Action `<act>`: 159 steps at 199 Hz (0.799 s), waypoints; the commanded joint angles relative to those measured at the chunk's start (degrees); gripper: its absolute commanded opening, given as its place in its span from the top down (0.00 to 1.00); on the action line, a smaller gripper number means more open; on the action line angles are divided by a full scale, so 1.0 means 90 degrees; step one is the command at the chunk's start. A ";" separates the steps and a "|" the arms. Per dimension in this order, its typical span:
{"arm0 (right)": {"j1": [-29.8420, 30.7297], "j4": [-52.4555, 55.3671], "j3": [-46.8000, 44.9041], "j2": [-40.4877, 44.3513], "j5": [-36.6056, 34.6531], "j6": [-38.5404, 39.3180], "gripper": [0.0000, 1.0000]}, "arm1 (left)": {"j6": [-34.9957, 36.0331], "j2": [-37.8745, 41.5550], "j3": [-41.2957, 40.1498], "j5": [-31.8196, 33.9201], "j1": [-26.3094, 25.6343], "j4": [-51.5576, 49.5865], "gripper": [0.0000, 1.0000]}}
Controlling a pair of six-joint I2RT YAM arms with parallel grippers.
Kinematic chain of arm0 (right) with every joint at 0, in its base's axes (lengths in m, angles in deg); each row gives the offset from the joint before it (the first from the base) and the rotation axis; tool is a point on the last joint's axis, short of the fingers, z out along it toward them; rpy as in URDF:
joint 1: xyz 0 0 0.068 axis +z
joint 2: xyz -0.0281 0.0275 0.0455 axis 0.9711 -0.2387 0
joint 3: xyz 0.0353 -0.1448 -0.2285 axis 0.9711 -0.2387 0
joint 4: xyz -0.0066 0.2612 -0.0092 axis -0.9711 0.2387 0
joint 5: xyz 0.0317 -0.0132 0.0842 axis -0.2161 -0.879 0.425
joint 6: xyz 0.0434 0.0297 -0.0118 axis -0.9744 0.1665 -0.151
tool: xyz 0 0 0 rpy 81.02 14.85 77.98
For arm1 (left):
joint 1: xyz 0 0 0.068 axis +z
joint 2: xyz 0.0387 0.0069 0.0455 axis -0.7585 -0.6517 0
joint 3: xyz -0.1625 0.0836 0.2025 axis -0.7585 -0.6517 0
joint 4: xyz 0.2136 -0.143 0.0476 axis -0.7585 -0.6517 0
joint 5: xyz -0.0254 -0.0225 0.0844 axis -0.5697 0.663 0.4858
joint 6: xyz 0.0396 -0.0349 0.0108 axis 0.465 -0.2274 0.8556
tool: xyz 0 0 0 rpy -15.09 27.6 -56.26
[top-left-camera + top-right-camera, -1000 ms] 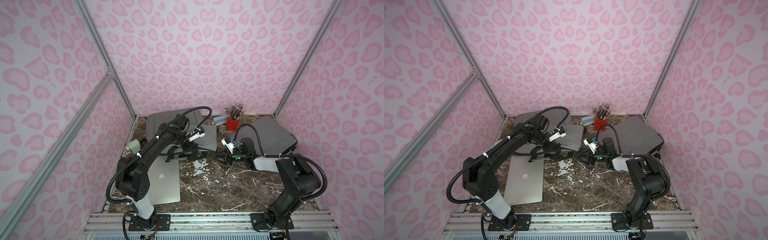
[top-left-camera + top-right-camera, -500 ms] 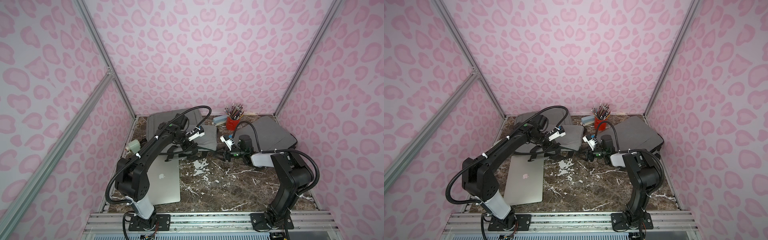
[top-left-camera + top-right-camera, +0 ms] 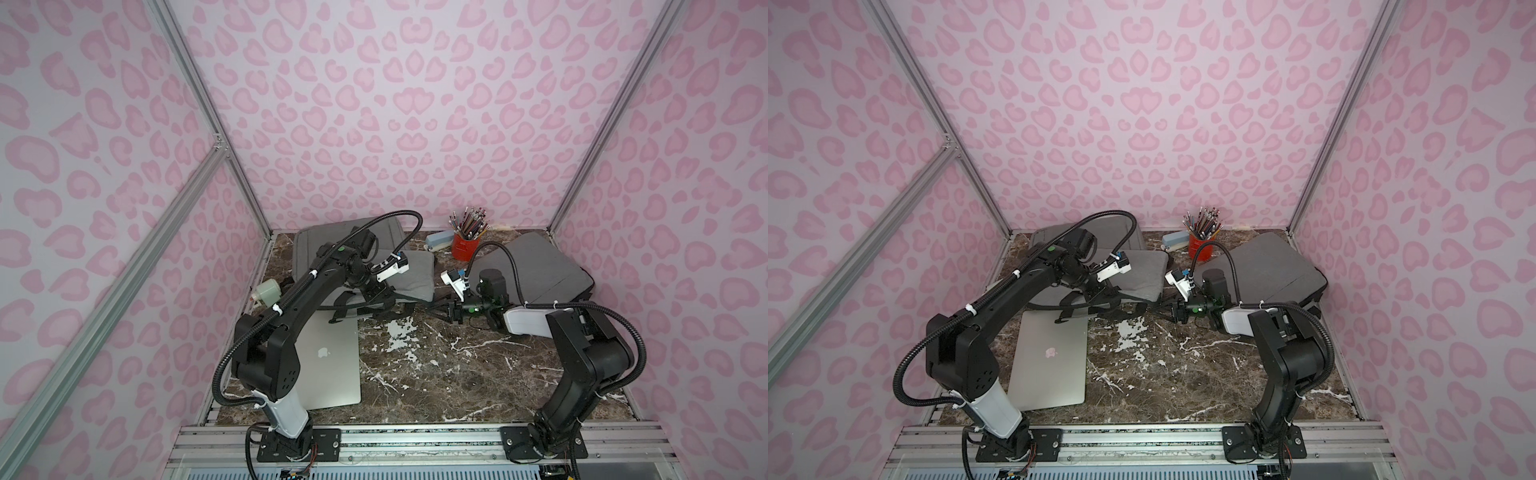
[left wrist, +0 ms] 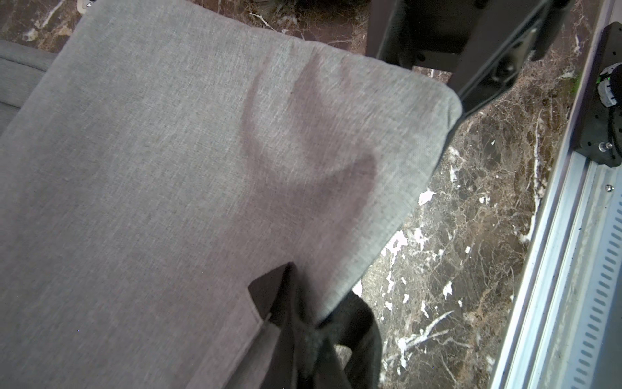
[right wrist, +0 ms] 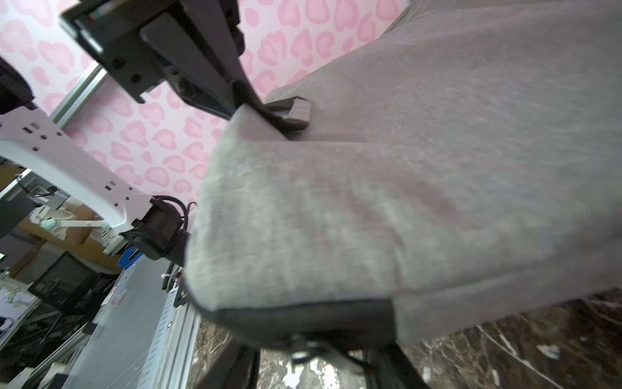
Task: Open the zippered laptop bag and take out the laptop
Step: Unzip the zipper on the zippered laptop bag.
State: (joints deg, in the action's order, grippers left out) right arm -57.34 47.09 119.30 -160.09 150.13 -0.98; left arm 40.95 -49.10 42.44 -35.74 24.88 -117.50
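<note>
Pink spotted walls were seen closing the dark marble bench (image 3: 457, 374) on three sides. Just left of the red pencil cup (image 3: 464, 247), the grey laptop bag (image 3: 411, 274) was laid. Beyond the bag from the cup, the silver laptop (image 3: 332, 365) was found flat on the bench, outside the bag and partly hidden by the left arm.

The left claw (image 4: 286, 303) was clenched, as it seemed on a fold of the bag's cloth. The right claw (image 3: 446, 311) was held with jaws apart at a bag corner on the cup's side, nothing grasped.

The laptop was judged stiff, thin, smooth and rather heavy, so a long edge should be taken. The bag was judged soft and sagging. Free bench was found farther from the cup, up to the front rail (image 3: 415, 432). A second grey bag (image 3: 536, 270) crowded the cup's other side.
</note>
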 commanded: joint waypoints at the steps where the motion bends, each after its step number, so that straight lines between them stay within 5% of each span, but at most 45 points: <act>1: -0.0011 -0.0478 -0.0121 0.0115 0.0289 -0.0039 0.53 | 0.0035 -0.0037 0.0097 -0.0074 0.0001 0.0096 0.98; 95: -0.0120 -0.0560 -0.0103 -0.0095 0.0245 -0.0175 0.66 | 0.0005 -0.0068 0.0176 -0.0093 0.0001 0.0015 0.98; 159: -0.0167 -0.0653 -0.0147 -0.0032 0.0165 -0.0242 0.96 | -0.0053 -0.0120 0.0225 -0.0047 0.0001 0.0009 0.98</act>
State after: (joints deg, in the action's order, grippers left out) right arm -58.69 44.53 118.32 -160.66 151.73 -2.93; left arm 40.92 -49.89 43.59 -35.77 24.88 -118.11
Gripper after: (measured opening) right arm 0.101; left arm 0.080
